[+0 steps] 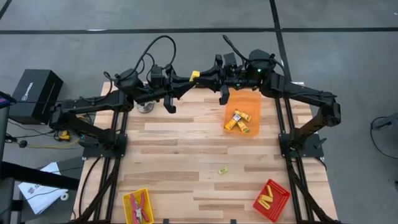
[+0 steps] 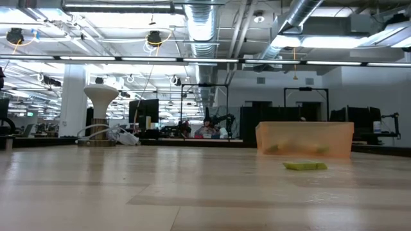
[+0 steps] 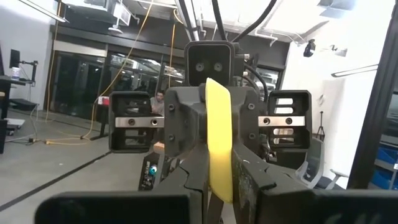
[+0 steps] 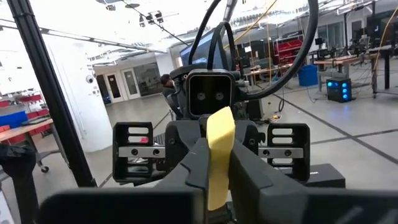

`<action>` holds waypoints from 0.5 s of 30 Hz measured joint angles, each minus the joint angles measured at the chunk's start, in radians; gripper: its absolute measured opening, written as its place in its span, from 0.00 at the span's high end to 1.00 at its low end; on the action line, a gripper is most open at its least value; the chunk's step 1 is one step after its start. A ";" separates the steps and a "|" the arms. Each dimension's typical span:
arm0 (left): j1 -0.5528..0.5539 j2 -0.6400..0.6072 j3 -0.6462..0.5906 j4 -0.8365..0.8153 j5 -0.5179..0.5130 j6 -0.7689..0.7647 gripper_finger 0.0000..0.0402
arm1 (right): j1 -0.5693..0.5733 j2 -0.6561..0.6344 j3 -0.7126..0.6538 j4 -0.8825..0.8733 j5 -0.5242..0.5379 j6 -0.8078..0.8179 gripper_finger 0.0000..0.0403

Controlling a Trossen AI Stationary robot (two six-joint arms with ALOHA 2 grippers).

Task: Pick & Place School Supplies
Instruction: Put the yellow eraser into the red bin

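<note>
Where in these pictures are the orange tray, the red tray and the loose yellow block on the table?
orange tray [image 1: 254, 102]: high view, on the table just right of centre.
red tray [image 1: 281, 198]: high view, near its bottom edge, right of centre.
loose yellow block [image 2: 306, 166]: low view, middle of its side.

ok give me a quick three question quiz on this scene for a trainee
1. True or false: the red-handled tools lie in the yellow tray.
2. The left end effector and the right end effector both grip: A) scissors B) a yellow block C) an eraser
3. How many trays sit on the table?
Key: 1 true; 2 B; 3 three
</note>
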 joint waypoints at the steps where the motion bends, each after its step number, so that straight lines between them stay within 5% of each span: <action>1: 0.000 0.000 0.000 0.000 0.000 0.000 0.93 | 0.000 0.000 0.000 0.000 -0.001 -0.009 0.95; 9: 0.000 0.000 0.000 -0.003 0.000 0.000 0.92 | 0.000 0.000 0.000 -0.001 -0.001 -0.056 0.95; 15: 0.000 0.000 0.000 -0.006 0.005 0.001 0.78 | -0.003 0.000 0.000 -0.002 -0.001 -0.074 0.95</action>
